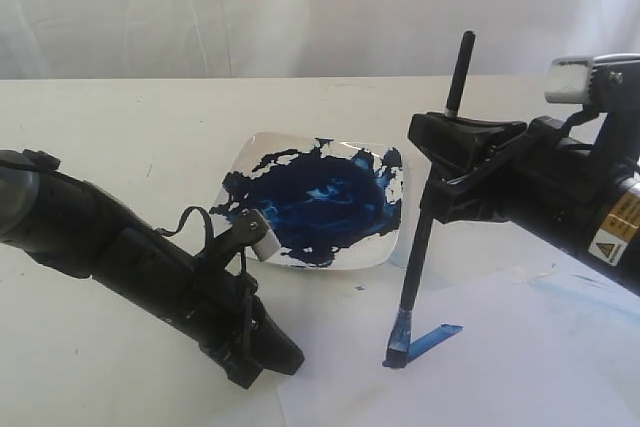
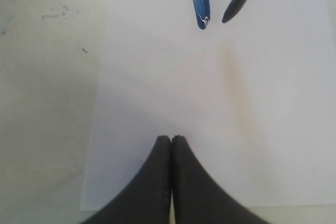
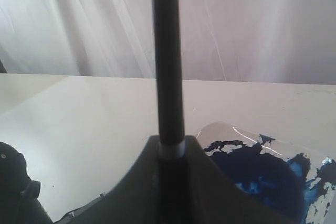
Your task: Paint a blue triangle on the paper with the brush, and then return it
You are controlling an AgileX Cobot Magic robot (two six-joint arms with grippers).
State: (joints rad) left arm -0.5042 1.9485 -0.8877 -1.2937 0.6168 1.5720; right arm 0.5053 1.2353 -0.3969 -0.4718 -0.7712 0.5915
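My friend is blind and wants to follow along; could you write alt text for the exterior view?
The right tool grips a black-handled brush nearly upright, its blue bristles touching the white paper at the end of a short blue stroke. Behind sits a plate smeared with dark-blue paint; the left tool is closed over the paper's edge.

- The left arm (image 1: pixel 110 242) is a bulky black tube with a matte shell, greyer at its far end.
- A thin black cable (image 1: pixel 195 219) loops above its wrist, next to a small pale grey block (image 1: pixel 262 240).
- The left gripper (image 1: pixel 280 355) is plain black; its fingers (image 2: pixel 152 182) are smooth and curved, widening toward the base.
- The right arm (image 1: pixel 560 197) is black too, with more angular housings.
- A silver-grey ridged cap (image 1: pixel 580 77) sits on top of it.
- A yellow label (image 1: pixel 612 232) carries a warning triangle.
- The right gripper (image 1: pixel 432 162) is a black wedge that flares out broadly.
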